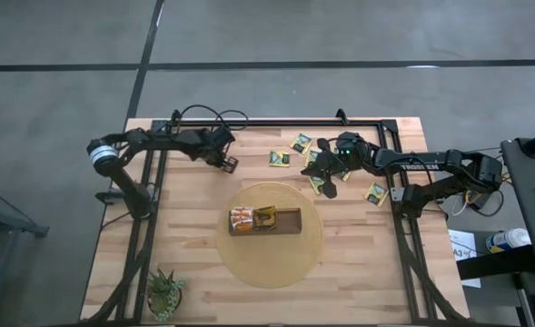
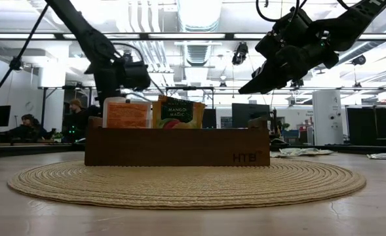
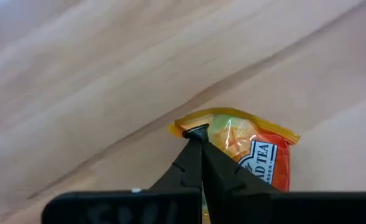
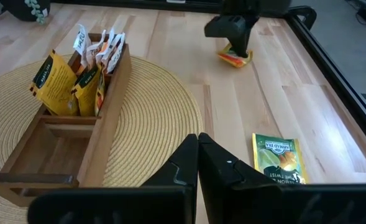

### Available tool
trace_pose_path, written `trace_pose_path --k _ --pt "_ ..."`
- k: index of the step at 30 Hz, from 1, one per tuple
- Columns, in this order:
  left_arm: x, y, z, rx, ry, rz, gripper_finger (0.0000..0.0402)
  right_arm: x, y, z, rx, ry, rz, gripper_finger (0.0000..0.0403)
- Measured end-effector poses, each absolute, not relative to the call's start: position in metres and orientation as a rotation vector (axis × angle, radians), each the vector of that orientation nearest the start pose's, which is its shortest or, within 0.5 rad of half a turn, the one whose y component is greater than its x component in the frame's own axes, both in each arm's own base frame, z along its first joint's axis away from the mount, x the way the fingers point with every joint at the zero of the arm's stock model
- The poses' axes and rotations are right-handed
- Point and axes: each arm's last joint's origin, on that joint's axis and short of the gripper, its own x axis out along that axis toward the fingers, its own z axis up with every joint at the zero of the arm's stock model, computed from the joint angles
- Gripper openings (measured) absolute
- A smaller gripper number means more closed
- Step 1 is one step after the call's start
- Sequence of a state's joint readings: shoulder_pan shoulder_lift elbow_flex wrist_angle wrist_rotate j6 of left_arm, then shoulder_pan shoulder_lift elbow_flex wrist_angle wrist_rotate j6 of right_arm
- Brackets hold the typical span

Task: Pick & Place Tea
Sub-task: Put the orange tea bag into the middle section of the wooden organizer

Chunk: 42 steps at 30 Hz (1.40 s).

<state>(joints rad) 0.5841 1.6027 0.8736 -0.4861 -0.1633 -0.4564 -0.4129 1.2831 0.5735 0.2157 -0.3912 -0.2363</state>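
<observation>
Orange tea sachet (image 3: 257, 155) reading "TEA", pinched by left end effector (image 3: 198, 134)

The left hand (image 3: 200, 134) hides part of the orange sachet (image 3: 257, 152), cut off below.

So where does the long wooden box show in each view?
High view: centre of the table, on the round woven mat, box.
Low view: centre, broad side facing the camera, on the mat.
Left wrist view: not in it; only an orange tea sachet on bare wood.
Right wrist view: left part, seen lengthwise, on the mat.
Shared landmark: the mat.
</observation>
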Motion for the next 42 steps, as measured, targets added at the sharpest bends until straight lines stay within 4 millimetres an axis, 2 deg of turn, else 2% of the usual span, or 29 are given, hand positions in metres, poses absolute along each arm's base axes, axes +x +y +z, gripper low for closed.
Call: trace_pose_path --k 5,10,17,23,28,36,42 --pt "0.250 0.150 0.175 -0.472 1.109 0.893 0.0000 0.236 -0.092 0.198 -0.042 0.453 0.033 0.0008" --pt "0.272 0.130 0.199 -0.254 1.113 0.887 0.0000 0.237 -0.092 0.198 -0.043 0.454 0.024 0.0008" --pt "0.303 0.083 0.235 0.070 1.030 0.891 0.0000 0.236 -0.095 0.199 -0.054 0.473 -0.089 0.0008" --pt "0.318 0.038 0.257 0.224 0.944 0.844 0.0000 0.228 -0.096 0.203 -0.031 0.444 -0.092 0.0008" --pt "0.323 0.005 0.267 0.297 0.875 0.809 0.0000 0.209 -0.090 0.216 -0.003 0.352 -0.004 0.0008" --pt "0.330 -0.048 0.281 0.346 0.728 0.683 0.0000 0.164 -0.073 0.235 0.007 0.172 -0.033 0.0008" --pt "0.332 -0.083 0.279 0.425 0.656 0.621 0.0000 0.138 -0.059 0.230 0.010 0.079 -0.039 0.0008"
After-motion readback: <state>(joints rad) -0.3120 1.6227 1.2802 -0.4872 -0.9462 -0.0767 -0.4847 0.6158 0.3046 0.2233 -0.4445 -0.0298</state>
